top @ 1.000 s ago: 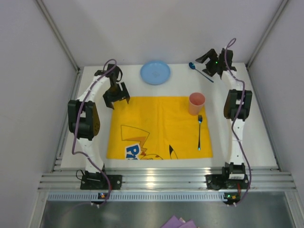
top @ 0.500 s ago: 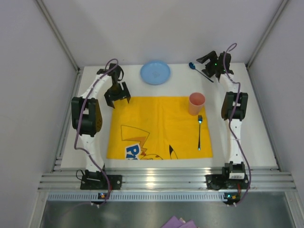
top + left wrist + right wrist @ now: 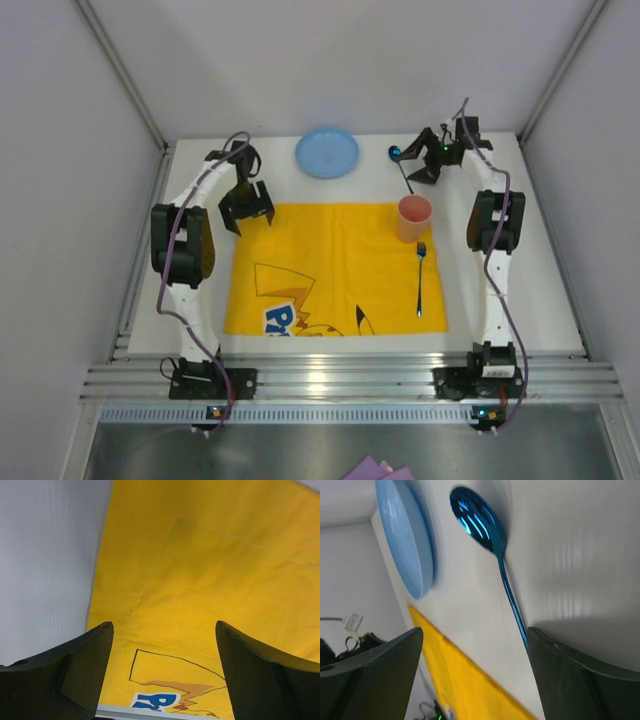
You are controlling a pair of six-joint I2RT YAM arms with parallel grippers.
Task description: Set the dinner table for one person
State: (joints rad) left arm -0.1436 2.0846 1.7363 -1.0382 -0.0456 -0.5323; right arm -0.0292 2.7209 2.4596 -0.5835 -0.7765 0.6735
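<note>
The white dinner table (image 3: 540, 290) carries a yellow cartoon placemat (image 3: 335, 268). A pink cup (image 3: 414, 218) and a blue fork (image 3: 420, 280) stand on the placemat's right side. A light blue plate (image 3: 327, 152) lies at the back. A blue spoon (image 3: 400, 165) lies right of the plate. My right gripper (image 3: 412, 163) is open and low over the spoon. In the right wrist view, the spoon (image 3: 490, 535) runs its handle against the right finger, with the gripper (image 3: 474, 635) open around nothing. My left gripper (image 3: 247, 205) is open and empty over the placemat's back left corner (image 3: 200, 580).
Grey enclosure walls stand left, right and behind the table. An aluminium rail (image 3: 330, 380) runs along the near edge by the arm bases. The plate (image 3: 405, 540) shows at the right wrist view's upper left, with the placemat edge (image 3: 455, 680) below.
My right gripper has swung left and lower to the spoon. The spoon has shifted left and turned, its handle now pointing toward the cup. The left gripper has barely moved.
</note>
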